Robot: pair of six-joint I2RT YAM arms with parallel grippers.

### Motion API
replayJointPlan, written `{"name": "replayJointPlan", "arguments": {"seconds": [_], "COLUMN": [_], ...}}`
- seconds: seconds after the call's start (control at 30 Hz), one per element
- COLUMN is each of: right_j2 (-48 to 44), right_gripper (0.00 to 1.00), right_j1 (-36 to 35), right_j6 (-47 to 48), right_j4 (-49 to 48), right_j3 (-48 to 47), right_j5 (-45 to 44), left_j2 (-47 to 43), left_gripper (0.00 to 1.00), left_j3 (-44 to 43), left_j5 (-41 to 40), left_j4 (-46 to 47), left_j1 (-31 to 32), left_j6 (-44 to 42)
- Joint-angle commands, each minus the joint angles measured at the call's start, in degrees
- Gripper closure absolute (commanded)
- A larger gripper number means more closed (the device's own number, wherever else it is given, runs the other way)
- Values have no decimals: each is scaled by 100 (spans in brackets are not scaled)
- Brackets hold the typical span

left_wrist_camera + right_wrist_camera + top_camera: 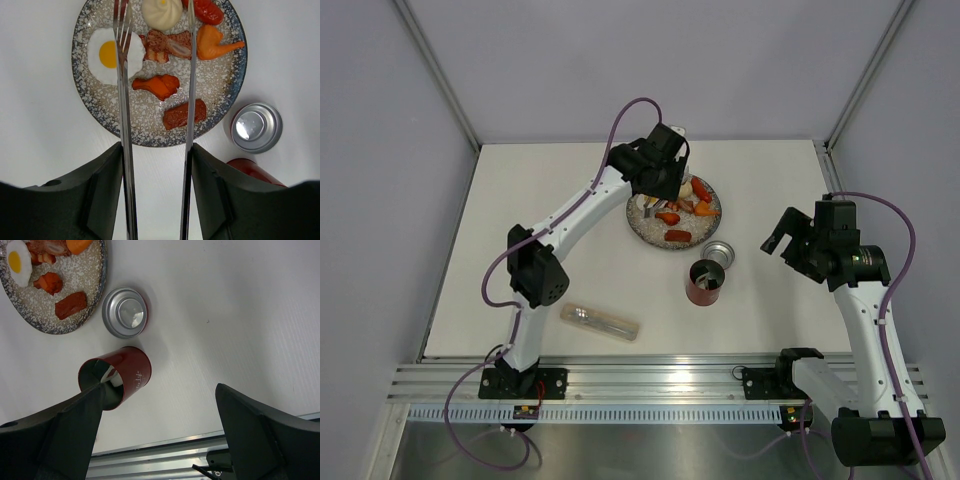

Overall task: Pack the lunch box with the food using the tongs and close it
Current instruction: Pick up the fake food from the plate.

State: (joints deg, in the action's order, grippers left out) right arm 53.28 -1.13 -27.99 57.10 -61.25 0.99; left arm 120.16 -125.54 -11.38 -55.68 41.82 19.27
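My left gripper holds the silver tongs, one arm lying against each finger. The tong tips stand apart over the speckled plate. One tip lies over the fried egg, the other beside a meat piece. Between the arms lie an orange chicken drumstick and a red-brown sausage; a pale ball sits beyond. The red lunch box stands open, something white showing inside. Its lid lies upside down beside it. My right gripper hangs open, empty, near the box.
A clear long case lies near the table's front edge, left of the lunch box. The plate sits at mid-table under my left gripper. An aluminium rail runs along the near edge. My right gripper hovers right of the lid.
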Motion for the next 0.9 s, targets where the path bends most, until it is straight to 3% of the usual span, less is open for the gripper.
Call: {"name": "replayJointPlan", "arguments": {"seconds": [0.0, 0.33, 0.87], "right_j2": [-72, -142, -133], "right_gripper": [1, 1, 0], "right_j1": [-19, -11, -19], "right_j6": [74, 74, 74], "right_j4": [38, 82, 47], "right_j3": [-150, -89, -45], "right_j5": [-38, -64, -55], "left_j2": [-10, 209, 842], "left_gripper": [46, 52, 50], "left_j3": [-156, 108, -340], "left_j5": [241, 461, 619], "left_j4": [162, 216, 365], "left_j1": [-7, -69, -315], "left_j6": [-81, -20, -265]}}
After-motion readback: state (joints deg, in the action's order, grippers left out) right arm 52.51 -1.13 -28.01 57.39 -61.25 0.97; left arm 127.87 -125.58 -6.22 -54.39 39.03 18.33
